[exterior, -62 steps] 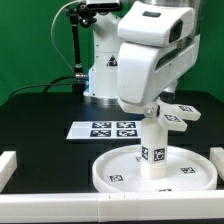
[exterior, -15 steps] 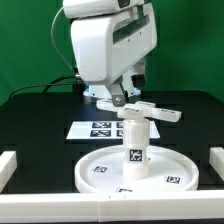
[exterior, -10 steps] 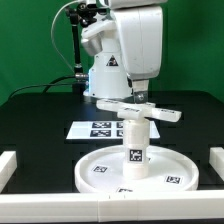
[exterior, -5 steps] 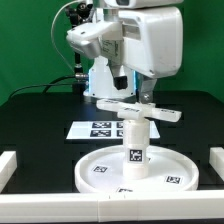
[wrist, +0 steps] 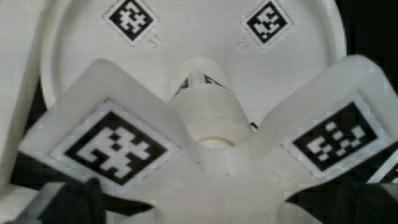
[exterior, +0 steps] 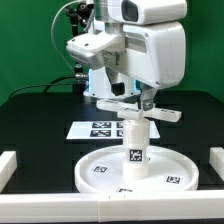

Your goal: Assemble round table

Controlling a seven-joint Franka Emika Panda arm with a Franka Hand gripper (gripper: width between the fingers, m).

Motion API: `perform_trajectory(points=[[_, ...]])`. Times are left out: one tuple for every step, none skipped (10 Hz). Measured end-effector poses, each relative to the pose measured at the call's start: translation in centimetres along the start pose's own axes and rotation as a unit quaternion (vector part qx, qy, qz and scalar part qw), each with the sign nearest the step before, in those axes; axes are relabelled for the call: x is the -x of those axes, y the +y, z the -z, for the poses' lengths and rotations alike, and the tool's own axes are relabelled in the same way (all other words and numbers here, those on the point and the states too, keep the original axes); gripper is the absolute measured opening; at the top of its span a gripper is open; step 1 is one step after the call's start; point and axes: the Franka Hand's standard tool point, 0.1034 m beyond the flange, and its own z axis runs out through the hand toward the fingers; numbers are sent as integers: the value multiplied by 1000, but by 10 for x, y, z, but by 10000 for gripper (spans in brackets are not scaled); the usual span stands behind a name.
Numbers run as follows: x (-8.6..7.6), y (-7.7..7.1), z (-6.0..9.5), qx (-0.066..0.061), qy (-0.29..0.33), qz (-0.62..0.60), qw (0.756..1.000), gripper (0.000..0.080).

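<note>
The white round disc (exterior: 97, 172) lies at the front of the black table. The short tagged leg (exterior: 134, 146) stands upright on its middle. The cross-shaped base piece (exterior: 142, 110) sits tilted on top of the leg. My gripper (exterior: 138, 99) hangs straight down over the base, with its fingers on either side of the hub and spread wide. In the wrist view the base (wrist: 196, 150) fills the picture with two tags showing, and the disc (wrist: 196, 30) lies behind it. The dark fingertips (wrist: 63, 196) flank the base, and the gripper (wrist: 214, 200) looks open around it.
The marker board (exterior: 92, 128) lies flat behind the disc. A white rail (exterior: 50, 207) runs along the front edge, with white blocks at the exterior view's left (exterior: 7, 165) and right (exterior: 216, 160). The arm's pedestal (exterior: 100, 80) and cables stand at the back.
Over the last seconds my hand has turned about its vertical axis above the base. The base, leg and disc have moved left in the exterior view and turned.
</note>
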Motion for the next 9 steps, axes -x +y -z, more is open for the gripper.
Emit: perform_trajectory(points=[[1,0,0,0,0,-1,1000,649],[1,0,-1,0,0,-3,1000,649],[-2,0,-1,-1,1,-16,1000,649],[-4,0,-3,-2,2,-15,1000,649],[-4,-1,-6,-4,3,-15,1000,649],[-4,-1,-8,-6,4,-16,1000,649],[-4,0,-9,-6,4,-16,1000,649],[-4,0,-10,-7,5,-18,1000,649],[-5,1,-10,-7,5,-21,1000,649]])
